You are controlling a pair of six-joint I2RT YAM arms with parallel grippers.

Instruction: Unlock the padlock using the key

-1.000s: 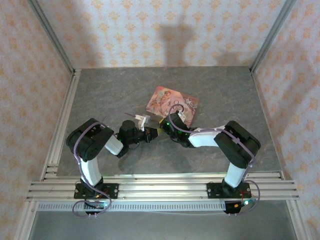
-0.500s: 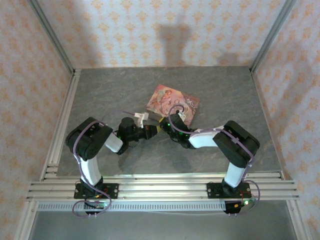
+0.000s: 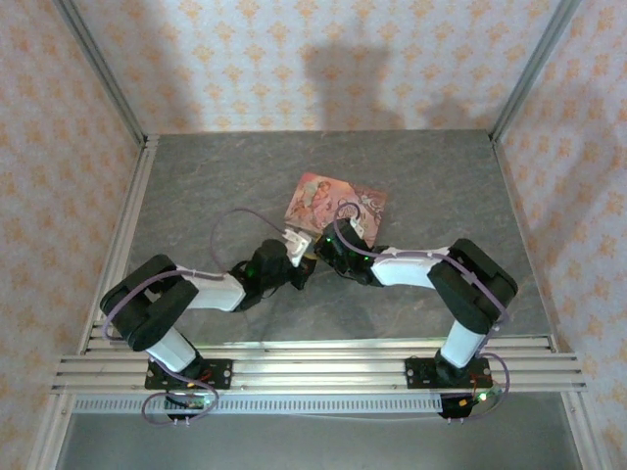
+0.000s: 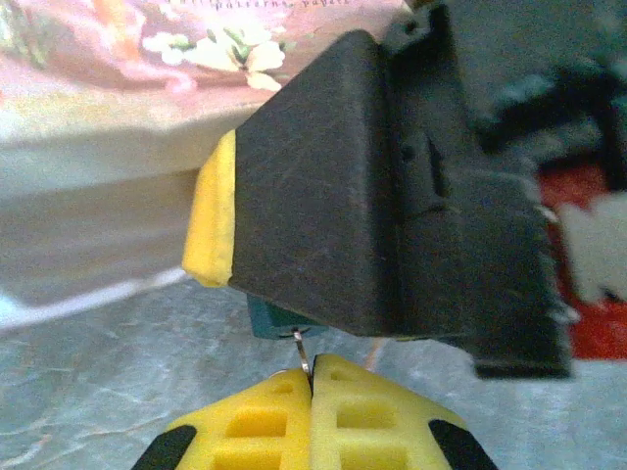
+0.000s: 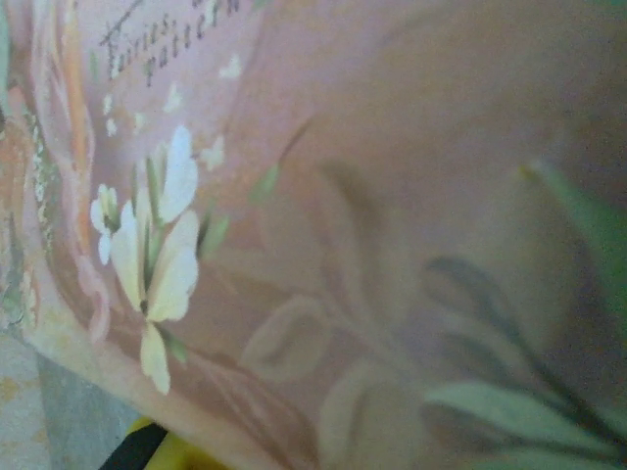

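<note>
The padlock point(image 4: 277, 321) shows as a small dark teal corner that comes out under the black finger point(image 4: 343, 196) of the right gripper point(image 3: 319, 245), near the middle of the table point(image 3: 225, 186). The other finger is hidden, so I cannot tell if this gripper is clamped on it. Just below, the key point(image 4: 303, 351) is a thin metal piece that points up to the padlock and seems to touch it. The left gripper point(image 4: 312, 392) has its yellow fingertips point(image 4: 265, 411) pressed together on the key. Just behind both stands the pink tin point(image 3: 338, 201) with painted flowers.
</note>
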